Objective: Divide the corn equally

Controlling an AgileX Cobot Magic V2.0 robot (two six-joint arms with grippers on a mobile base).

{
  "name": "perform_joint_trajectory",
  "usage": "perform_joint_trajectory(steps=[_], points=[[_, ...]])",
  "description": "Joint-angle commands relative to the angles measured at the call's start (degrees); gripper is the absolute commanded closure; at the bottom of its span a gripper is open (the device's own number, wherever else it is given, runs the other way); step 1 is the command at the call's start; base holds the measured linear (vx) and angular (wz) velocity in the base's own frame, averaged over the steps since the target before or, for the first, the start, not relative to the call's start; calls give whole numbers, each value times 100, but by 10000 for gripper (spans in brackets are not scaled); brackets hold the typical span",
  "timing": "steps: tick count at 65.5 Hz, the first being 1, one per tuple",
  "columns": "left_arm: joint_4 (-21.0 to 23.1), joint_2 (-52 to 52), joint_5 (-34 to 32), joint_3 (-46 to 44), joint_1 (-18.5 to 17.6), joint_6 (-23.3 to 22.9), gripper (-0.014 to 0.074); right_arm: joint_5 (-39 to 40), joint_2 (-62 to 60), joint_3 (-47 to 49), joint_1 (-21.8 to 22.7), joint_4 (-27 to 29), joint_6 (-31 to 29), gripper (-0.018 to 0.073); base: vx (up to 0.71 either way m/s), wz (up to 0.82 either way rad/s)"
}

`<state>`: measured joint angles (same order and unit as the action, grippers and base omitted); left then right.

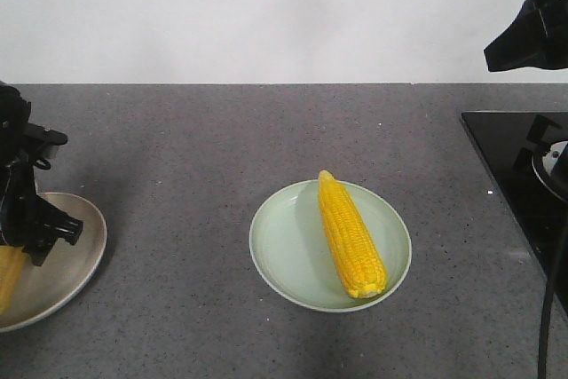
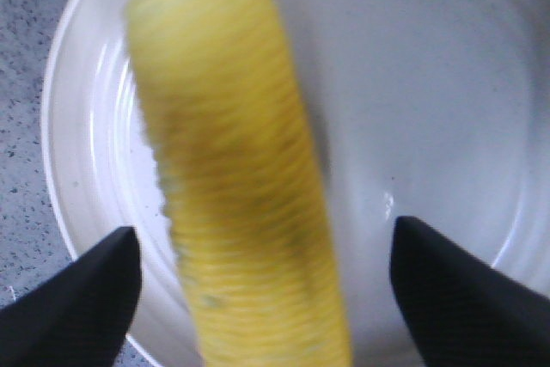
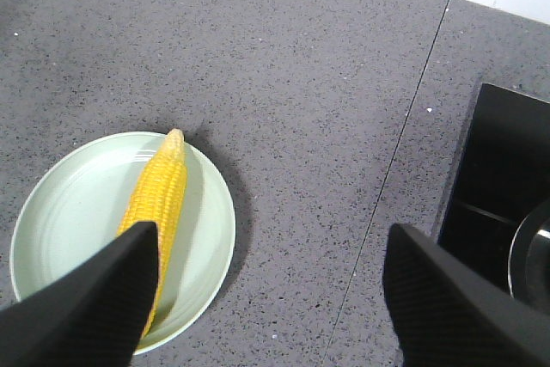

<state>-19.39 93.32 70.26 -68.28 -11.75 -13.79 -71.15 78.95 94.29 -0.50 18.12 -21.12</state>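
a pale green plate (image 1: pixel 293 255) sits on the grey bench (image 1: pixel 222 139) near its front edge, about midway along. one corn cob (image 1: pixel 351 235) lies on the plate's right half, its pointed tip at the far rim and its blunt end at the near right rim. bare bench surrounds this plate on all sides.

at the bench's left edge a white plate (image 1: pixel 75 259) runs partly out of the front view. a second corn cob (image 2: pixel 236 178) lies on it, blurred in the left wrist view, left of the plate's centre. the left gripper (image 2: pixel 266 298) hangs just above it with its fingers (image 2: pixel 77 307) spread wide, one on each side of the cob and apart from it, holding nothing.

the right gripper (image 3: pixel 266 298) is raised high over the bench's right part, its fingers (image 3: pixel 86 307) wide apart and empty, well apart from the green plate. a black cooktop (image 1: pixel 515 184) takes up the bench's right edge, with a seam (image 3: pixel 404 126) in the bench running just left of it.
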Motion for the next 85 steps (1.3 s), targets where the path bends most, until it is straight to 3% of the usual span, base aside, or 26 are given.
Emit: perform_joint_trajectory(steps=[1,13,21,48,69,85], points=[[-134,-253,-19,-127,3,-94,-45,315,-155,153,28,69,-12,32,0,0],[-121,-293,-247,-127,3,-186,-39,315,-155,153,28,69,-12,32,0,0],[-55,-544,-792,-127,3,-306,-29,315,-155,153,28,69,-12,32,0,0],[-40,-2663,-2650,-127,3,-695,-6,314,-155,153,28,26,151,32,0,0],[-40,-3669,-2817,-127,3,-695,8,380,-246,20,28,26,223,32,0,0],[-24,-3894,-2813,-29,3,-719,8,1793,-1163,-1667,28,26,182,32,0,0]])
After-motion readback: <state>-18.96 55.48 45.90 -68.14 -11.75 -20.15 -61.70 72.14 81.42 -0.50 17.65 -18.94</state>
